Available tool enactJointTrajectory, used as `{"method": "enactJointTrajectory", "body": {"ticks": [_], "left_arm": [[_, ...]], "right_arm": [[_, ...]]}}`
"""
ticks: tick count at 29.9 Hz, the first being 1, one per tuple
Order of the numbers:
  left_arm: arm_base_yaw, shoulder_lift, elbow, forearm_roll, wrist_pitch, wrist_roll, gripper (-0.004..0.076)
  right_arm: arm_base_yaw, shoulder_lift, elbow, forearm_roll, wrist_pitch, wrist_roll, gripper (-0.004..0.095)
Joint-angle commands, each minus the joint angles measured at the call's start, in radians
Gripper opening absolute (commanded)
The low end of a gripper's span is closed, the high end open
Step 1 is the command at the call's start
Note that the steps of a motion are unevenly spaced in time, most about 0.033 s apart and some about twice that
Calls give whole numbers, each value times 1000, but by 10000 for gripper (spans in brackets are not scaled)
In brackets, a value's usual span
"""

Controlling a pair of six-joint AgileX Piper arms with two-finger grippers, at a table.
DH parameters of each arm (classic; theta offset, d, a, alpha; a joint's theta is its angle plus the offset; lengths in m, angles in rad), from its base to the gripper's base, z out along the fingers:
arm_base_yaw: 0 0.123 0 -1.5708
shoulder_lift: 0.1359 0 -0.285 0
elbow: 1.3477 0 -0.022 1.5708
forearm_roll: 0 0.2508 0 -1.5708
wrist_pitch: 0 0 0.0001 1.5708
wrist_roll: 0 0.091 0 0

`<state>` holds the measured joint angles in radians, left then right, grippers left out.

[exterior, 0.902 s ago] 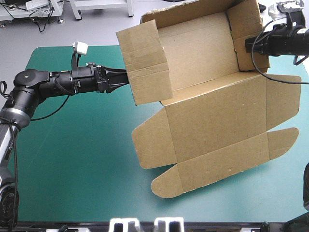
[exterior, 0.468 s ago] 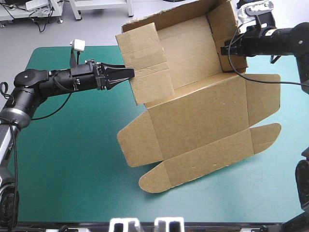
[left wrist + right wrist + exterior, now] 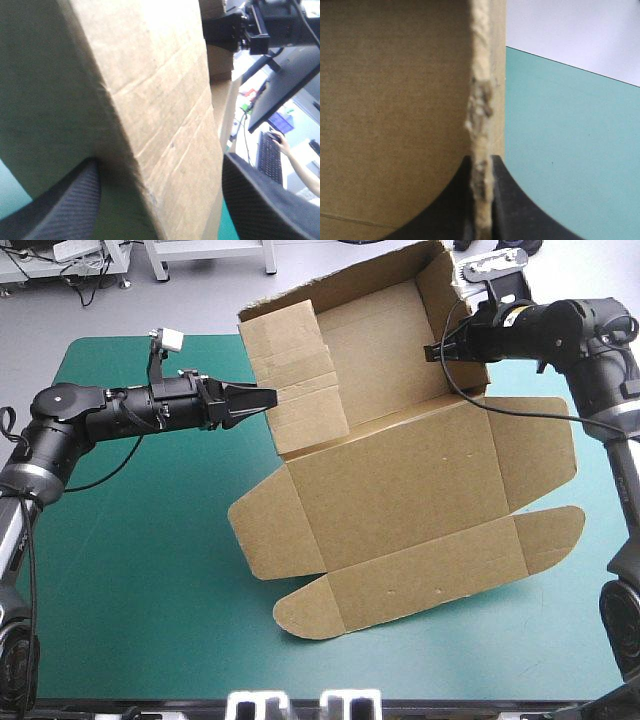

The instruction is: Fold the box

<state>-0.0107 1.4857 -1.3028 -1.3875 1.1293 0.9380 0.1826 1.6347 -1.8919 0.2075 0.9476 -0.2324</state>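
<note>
The brown box (image 3: 400,490) lies partly set up, its back and side walls raised and its lid and flaps flat on the teal-green cover (image 3: 150,540). My left gripper (image 3: 268,396) reaches in level from the left and is open, its black fingers (image 3: 55,205) on either side of the left wall (image 3: 150,100). My right gripper (image 3: 432,352) is shut on the top edge of the right wall (image 3: 450,310). In the right wrist view the board's rough edge (image 3: 481,100) runs up from between the closed fingers (image 3: 481,162).
The box's far wall hangs over the table's back edge. Bare teal-green cover lies to the left and front left of the box and beside the right wall (image 3: 570,150). The right gripper (image 3: 225,30) shows beyond the left wall in the left wrist view.
The right gripper has swung left with the right wall, and the whole box has slid and turned leftward. The left gripper has stayed nearly in place at the left wall.
</note>
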Motion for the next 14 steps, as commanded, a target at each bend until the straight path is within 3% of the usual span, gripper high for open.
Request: {"method": "enactJointTrajectory", "body": {"ticks": [1,7,14], "left_arm": [[-9,-40,-28,-46,-71,-34,495],[-79,-40,-28,148,-300,-175,493],[-202,-40,-28,196,-537,-271,490]], "right_arm": [[26,-42,-28,-16,-86,52,-23],[67,-23,-28,-11,-85,76,-23],[80,16,-28,39,-65,75,-23]]}}
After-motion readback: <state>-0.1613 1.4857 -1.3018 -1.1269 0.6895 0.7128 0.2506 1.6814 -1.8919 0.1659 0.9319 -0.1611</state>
